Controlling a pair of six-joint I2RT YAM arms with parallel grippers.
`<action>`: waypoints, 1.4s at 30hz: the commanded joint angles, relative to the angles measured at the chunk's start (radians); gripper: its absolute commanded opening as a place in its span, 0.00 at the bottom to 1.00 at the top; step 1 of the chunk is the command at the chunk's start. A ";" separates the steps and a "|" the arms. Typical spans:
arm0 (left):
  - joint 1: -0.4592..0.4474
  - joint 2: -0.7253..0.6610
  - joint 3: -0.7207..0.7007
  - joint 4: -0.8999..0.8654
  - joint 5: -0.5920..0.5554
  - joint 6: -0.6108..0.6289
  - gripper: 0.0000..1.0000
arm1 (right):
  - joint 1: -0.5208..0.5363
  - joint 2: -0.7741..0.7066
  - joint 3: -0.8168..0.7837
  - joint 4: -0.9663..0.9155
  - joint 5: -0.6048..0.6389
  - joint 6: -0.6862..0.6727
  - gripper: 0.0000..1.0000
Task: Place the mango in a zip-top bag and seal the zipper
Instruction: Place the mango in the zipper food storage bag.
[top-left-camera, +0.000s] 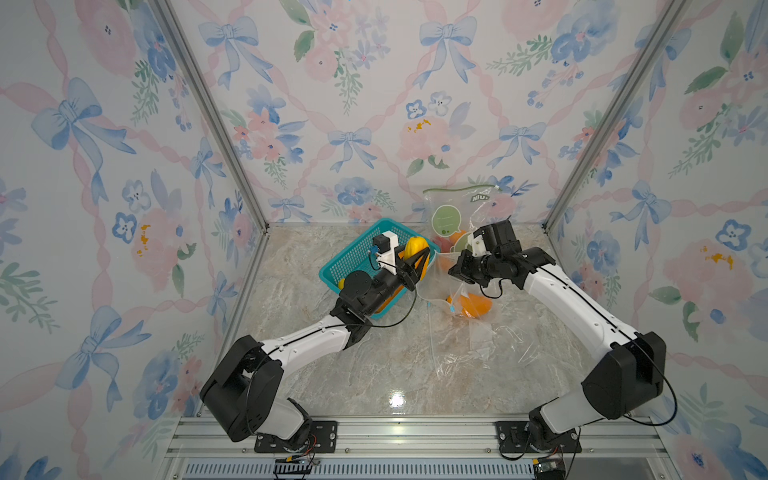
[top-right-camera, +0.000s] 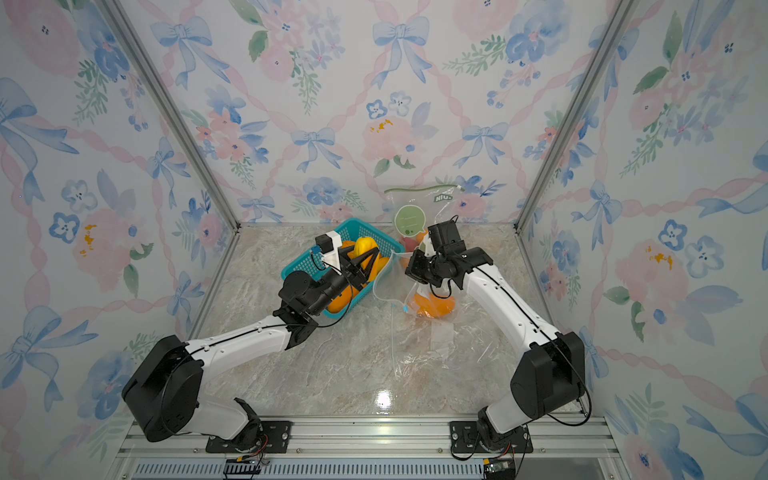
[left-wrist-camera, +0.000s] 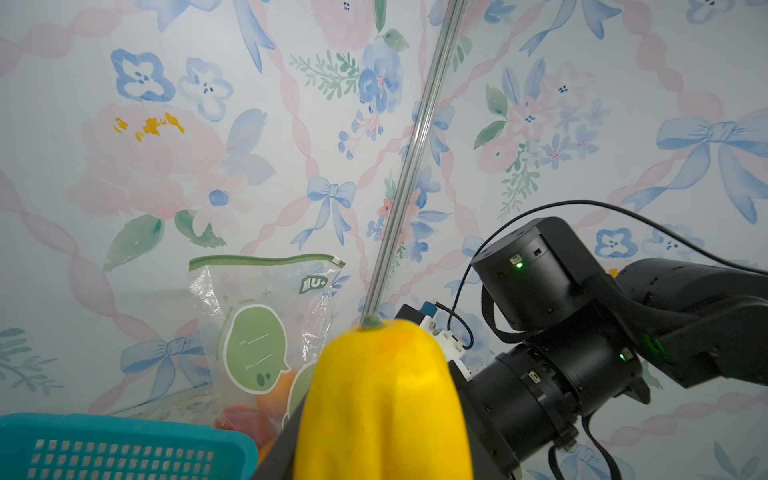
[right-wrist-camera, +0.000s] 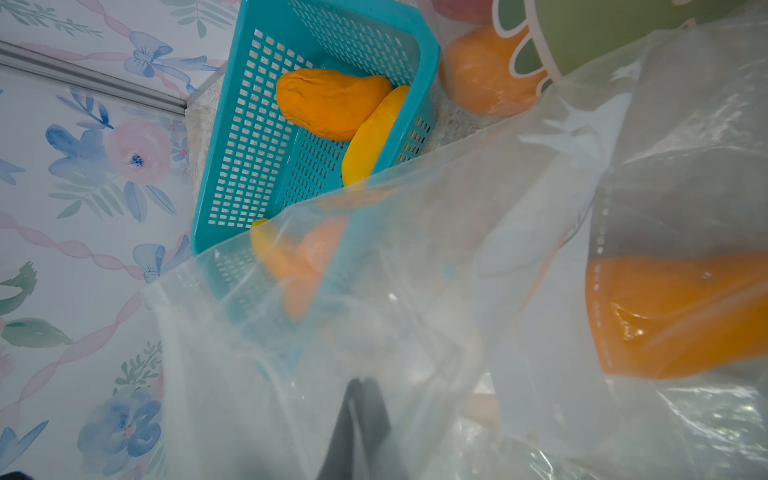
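Top views both show the left claw (top-left-camera: 420, 261) near the middle of the frame, squeezing a yellow mango (top-left-camera: 415, 246). It hangs over the right end of the blue basket (top-left-camera: 353, 257). Just to the right, the right claw (top-left-camera: 454, 270) is pinched closed on the lifted edge of the clear bag (top-left-camera: 465, 345). That bag lies on the tabletop (top-left-camera: 332, 374) with an orange mango (top-left-camera: 471, 306) inside. The yellow mango is outside the bag, near its mouth.

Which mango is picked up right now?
The yellow mango clamped upright in the left gripper, above the teal basket. The others lie in the basket, the clear bag or the printed bag.
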 joint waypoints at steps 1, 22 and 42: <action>-0.015 0.062 0.008 0.105 0.037 -0.046 0.26 | 0.015 -0.013 -0.003 0.023 0.005 0.013 0.00; -0.056 0.320 0.094 0.144 0.080 -0.033 0.38 | 0.015 -0.013 -0.012 0.037 0.006 0.023 0.00; -0.039 0.176 0.015 0.102 0.021 0.014 0.88 | 0.017 -0.010 -0.012 0.036 0.013 0.002 0.00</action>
